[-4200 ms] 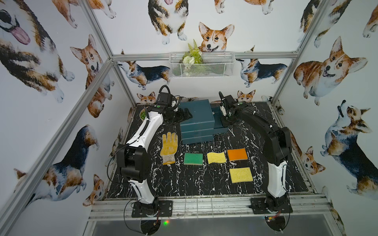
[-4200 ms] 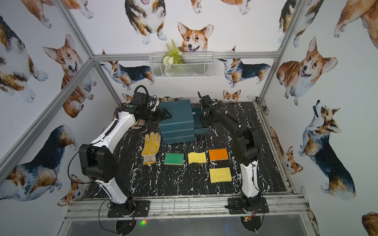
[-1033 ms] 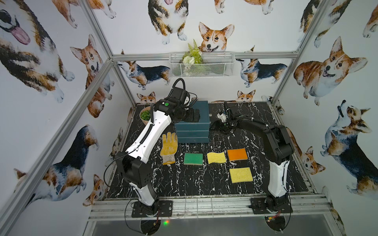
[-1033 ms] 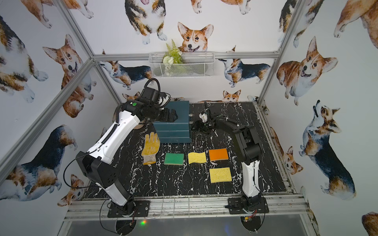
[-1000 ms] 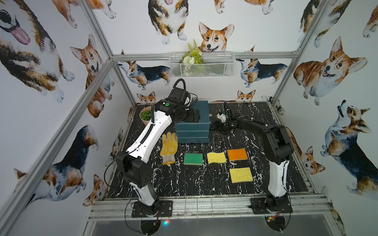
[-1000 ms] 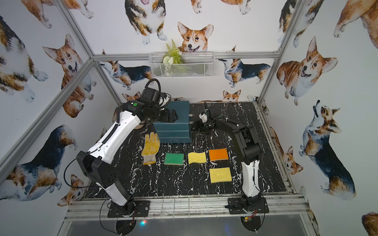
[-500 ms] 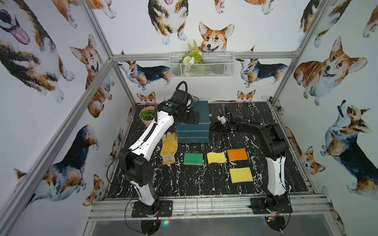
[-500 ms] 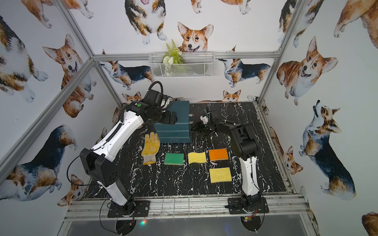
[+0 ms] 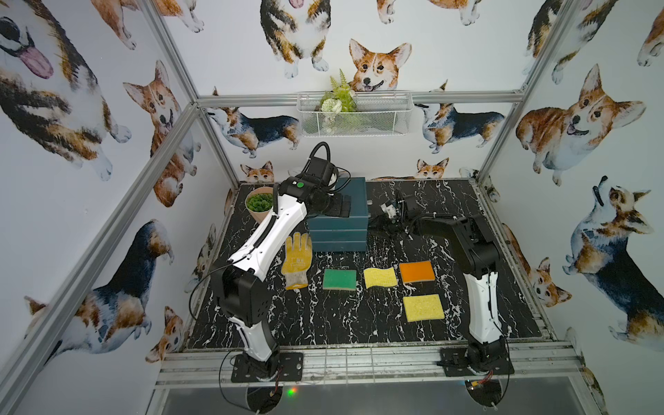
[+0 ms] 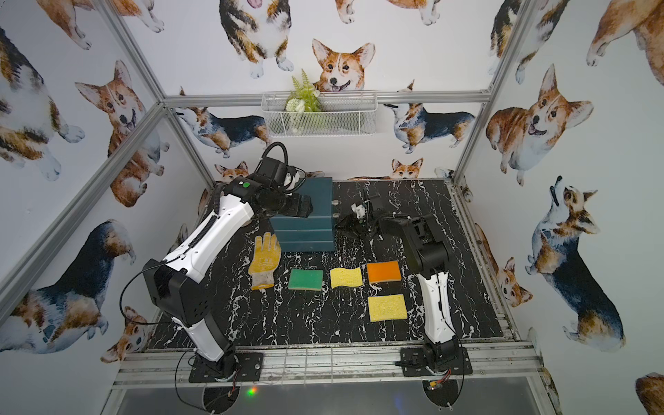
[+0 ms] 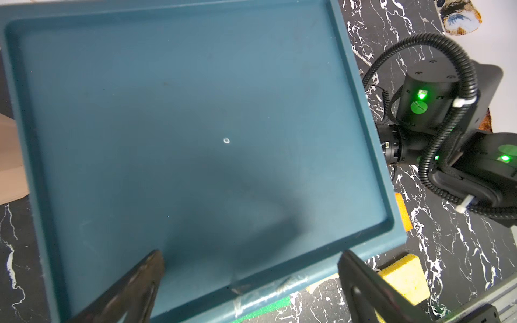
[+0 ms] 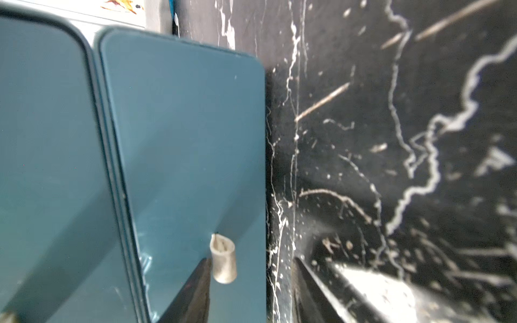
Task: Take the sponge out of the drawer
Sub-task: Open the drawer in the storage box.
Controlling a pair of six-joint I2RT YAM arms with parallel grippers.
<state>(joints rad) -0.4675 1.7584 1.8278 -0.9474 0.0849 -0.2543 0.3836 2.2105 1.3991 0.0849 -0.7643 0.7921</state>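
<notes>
The left gripper (image 11: 250,254) hangs spread wide above the drawers (image 9: 337,230). The right gripper (image 12: 251,260), jaws apart, straddles a knob (image 12: 223,260), not clamped. Sponge hidden; all drawers look closed.

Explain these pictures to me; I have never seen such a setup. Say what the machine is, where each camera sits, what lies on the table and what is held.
Two robot arms, the left arm and the right arm, stand at the edge of a black marbled table. Two pictures look down on everything from above; the other two come from a camera on each wrist. On the table: a blue drawer unit, a potted plant, a yellow glove, a green sponge, a wavy yellow sponge, an orange sponge, a plain yellow sponge. Nothing is held: the left arm's jaws hang wide open over the unit's top; the right arm's jaws stand apart on either side of a small drawer knob.
</notes>
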